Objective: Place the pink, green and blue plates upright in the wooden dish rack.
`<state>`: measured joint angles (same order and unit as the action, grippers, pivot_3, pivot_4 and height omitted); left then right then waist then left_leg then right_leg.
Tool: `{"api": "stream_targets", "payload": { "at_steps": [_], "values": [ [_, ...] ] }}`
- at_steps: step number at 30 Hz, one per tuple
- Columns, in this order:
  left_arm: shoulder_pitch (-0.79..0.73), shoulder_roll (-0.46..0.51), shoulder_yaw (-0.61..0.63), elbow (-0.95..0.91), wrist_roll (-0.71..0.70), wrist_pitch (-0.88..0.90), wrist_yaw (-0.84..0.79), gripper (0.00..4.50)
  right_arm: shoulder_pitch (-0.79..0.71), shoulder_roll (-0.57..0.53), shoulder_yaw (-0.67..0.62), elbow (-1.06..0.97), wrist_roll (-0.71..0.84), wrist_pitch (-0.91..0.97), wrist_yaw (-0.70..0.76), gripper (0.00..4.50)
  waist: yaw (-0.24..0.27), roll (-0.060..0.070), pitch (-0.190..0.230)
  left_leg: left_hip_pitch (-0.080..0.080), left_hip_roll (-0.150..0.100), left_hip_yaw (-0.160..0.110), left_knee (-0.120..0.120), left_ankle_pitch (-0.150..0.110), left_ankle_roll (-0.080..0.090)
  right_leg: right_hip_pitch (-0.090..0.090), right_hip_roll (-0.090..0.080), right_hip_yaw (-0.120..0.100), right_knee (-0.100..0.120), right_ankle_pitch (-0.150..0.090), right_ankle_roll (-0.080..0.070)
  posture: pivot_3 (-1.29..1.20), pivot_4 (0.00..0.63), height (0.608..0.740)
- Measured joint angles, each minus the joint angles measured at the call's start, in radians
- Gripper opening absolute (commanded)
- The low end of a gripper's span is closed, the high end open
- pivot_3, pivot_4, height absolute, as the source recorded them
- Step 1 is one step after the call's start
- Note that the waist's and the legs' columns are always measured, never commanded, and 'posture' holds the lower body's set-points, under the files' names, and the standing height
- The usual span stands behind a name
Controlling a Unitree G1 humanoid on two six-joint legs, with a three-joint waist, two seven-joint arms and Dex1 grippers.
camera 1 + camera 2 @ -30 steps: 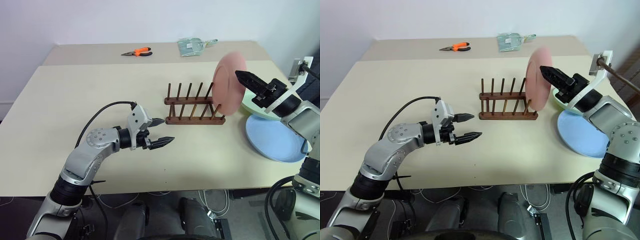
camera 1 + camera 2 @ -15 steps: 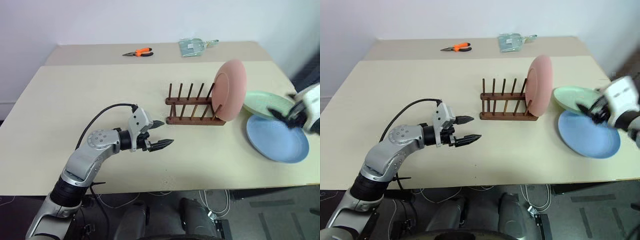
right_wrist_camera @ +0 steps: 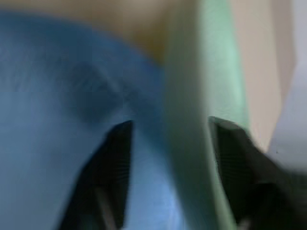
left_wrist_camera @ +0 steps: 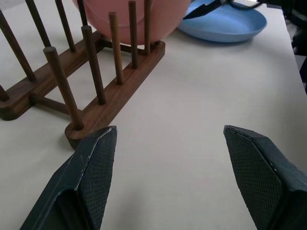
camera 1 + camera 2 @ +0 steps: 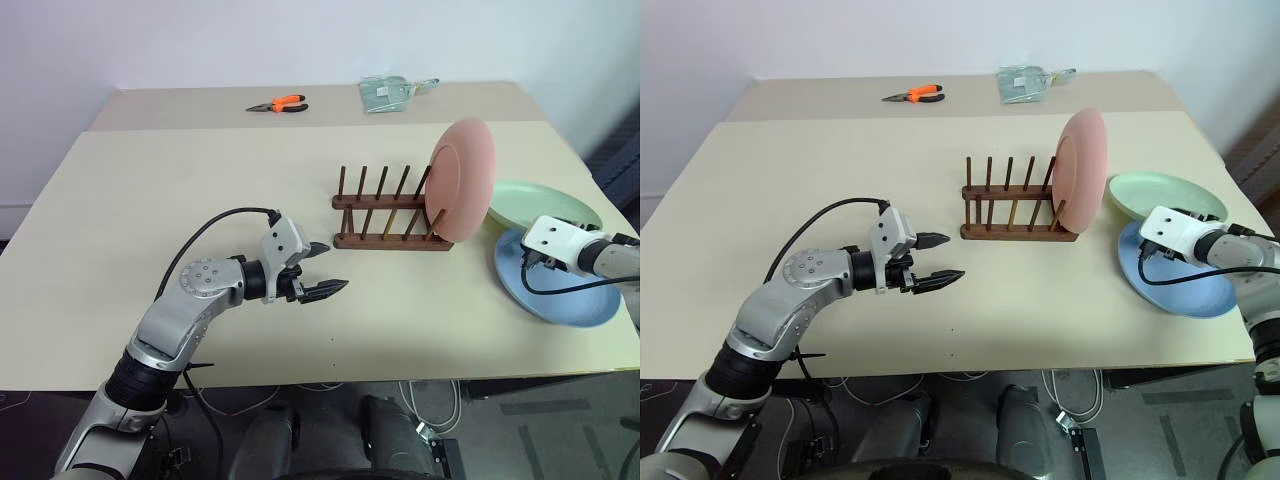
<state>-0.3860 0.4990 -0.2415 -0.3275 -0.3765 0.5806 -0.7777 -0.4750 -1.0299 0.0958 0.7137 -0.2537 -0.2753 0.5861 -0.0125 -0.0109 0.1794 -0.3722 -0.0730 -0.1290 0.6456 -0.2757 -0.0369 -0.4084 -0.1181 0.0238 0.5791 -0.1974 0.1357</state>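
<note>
Right pincer (image 3: pixel 168 143) left pink plate (image 5: pixel 462 180), now straddling green plate (image 5: pixel 545 205) rim.

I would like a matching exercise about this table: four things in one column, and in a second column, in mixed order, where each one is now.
Things:
1. pink plate
2. green plate
3. blue plate
4. orange pliers

Places:
A. flat on the table, partly under another plate
B. at the far edge of the table, well behind the rack
C. upright at the right end of the wooden dish rack
D. lying with its rim over another plate

Pairs: 1-C, 2-D, 3-A, 4-B
</note>
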Motion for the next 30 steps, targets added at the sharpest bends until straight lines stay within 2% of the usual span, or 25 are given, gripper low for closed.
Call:
{"api": "stream_targets", "payload": {
  "at_steps": [1, 2, 5, 9, 12, 14, 18, 20, 23, 27, 30],
  "values": [
    [0.001, 0.0, 0.0, -0.002, 0.001, 0.0, 0.002, 3.65, -0.002, 0.0, -0.005, -0.003, 0.001, -0.007, -0.005, 0.3, -0.001, 0.0, 0.0, 0.0, 0.0, 0.0, 0.0, 0.0, 0.0, 0.0, 0.0, 0.0, 0.0, 0.0, 0.0, 0.0, 0.15, 0.74],
    [0.002, 0.0, 0.0, -0.004, 0.002, 0.0, 0.002, 3.65, -0.002, -0.001, -0.012, -0.01, 0.002, -0.015, -0.012, 0.03, -0.003, 0.0, 0.0, 0.001, 0.0, 0.0, 0.0, 0.0, 0.0, 0.0, 0.0, 0.0, 0.001, 0.0, 0.0, 0.0, 0.15, 0.74],
    [0.012, 0.002, 0.001, -0.01, 0.003, 0.0, 0.003, 3.65, 0.005, -0.002, -0.037, -0.045, 0.007, -0.013, -0.016, 0.03, -0.004, 0.001, 0.0, 0.001, 0.0, 0.0, 0.0, 0.0, 0.0, 0.0, 0.0, 0.0, 0.001, 0.0, 0.0, 0.0, 0.15, 0.74],
    [0.02, 0.013, 0.01, -0.011, 0.005, 0.0, 0.003, 3.65, 0.072, 0.038, -0.231, -0.312, 0.209, 0.153, -0.013, 0.03, -0.001, 0.002, 0.0, 0.0, 0.0, -0.001, 0.0, 0.0, 0.0, 0.0, 0.0, 0.0, 0.001, 0.002, 0.003, 0.0, 0.15, 0.74],
    [0.019, 0.014, 0.023, -0.011, 0.005, -0.001, 0.001, 3.65, 0.056, 0.146, -0.455, -0.627, 0.589, 0.468, -0.022, 0.03, 0.002, 0.002, 0.0, 0.0, 0.001, -0.003, 0.0, 0.0, 0.0, 0.001, 0.001, 0.0, 0.001, 0.002, 0.003, 0.0, 0.15, 0.74],
    [0.019, 0.014, 0.024, -0.008, 0.006, -0.002, -0.001, 3.65, 0.027, 0.184, -0.554, -0.753, 0.807, 0.627, -0.043, 0.03, 0.005, 0.002, 0.0, 0.0, 0.001, -0.004, 0.001, 0.0, 0.0, 0.001, 0.001, -0.001, 0.001, 0.001, 0.002, 0.0, 0.15, 0.74],
    [0.019, 0.037, 0.039, 0.024, 0.01, -0.019, -0.016, 3.65, -0.043, 0.247, -0.714, -0.954, 1.396, 0.888, -0.167, 0.03, 0.013, 0.002, 0.0, 0.0, 0.001, -0.005, 0.001, 0.0, 0.0, 0.001, 0.001, -0.002, 0.0, 0.0, 0.0, 0.0, 0.15, 0.74],
    [0.017, 0.041, 0.056, 0.044, 0.013, -0.025, -0.018, 3.65, -0.073, 0.284, -0.706, -1.041, 1.588, 0.934, -0.262, 0.03, 0.011, 0.002, 0.0, 0.0, 0.002, -0.005, 0.0, 0.0, 0.001, 0.001, 0.001, -0.002, 0.0, 0.0, 0.0, 0.0, 0.15, 0.74],
    [0.019, 0.052, 0.081, 0.063, 0.017, -0.046, -0.02, 3.65, -0.086, 0.362, -0.615, -1.124, 1.724, 0.964, -0.451, 0.03, 0.004, 0.001, 0.0, 0.0, 0.002, -0.005, 0.0, 0.0, 0.001, 0.001, 0.001, -0.002, 0.0, 0.0, 0.0, 0.0, 0.15, 0.74],
    [0.029, 0.07, 0.123, 0.073, 0.017, -0.061, -0.021, 3.65, -0.035, 0.467, -0.462, -1.141, 1.74, 0.989, -0.665, 0.03, 0.005, 0.001, 0.0, -0.002, 0.001, -0.005, 0.0, 0.0, 0.0, -0.002, 0.0, -0.002, 0.001, 0.0, 0.0, 0.0, 0.15, 0.74],
    [0.04, 0.07, 0.14, 0.073, 0.017, -0.062, -0.02, 3.65, -0.022, 0.506, -0.418, -1.142, 1.727, 0.985, -0.744, 0.03, 0.007, 0.002, 0.0, -0.003, 0.0, -0.004, 0.0, 0.0, 0.0, -0.002, 0.0, -0.002, 0.0, 0.0, 0.0, 0.0, 0.15, 0.74]
  ]
}}
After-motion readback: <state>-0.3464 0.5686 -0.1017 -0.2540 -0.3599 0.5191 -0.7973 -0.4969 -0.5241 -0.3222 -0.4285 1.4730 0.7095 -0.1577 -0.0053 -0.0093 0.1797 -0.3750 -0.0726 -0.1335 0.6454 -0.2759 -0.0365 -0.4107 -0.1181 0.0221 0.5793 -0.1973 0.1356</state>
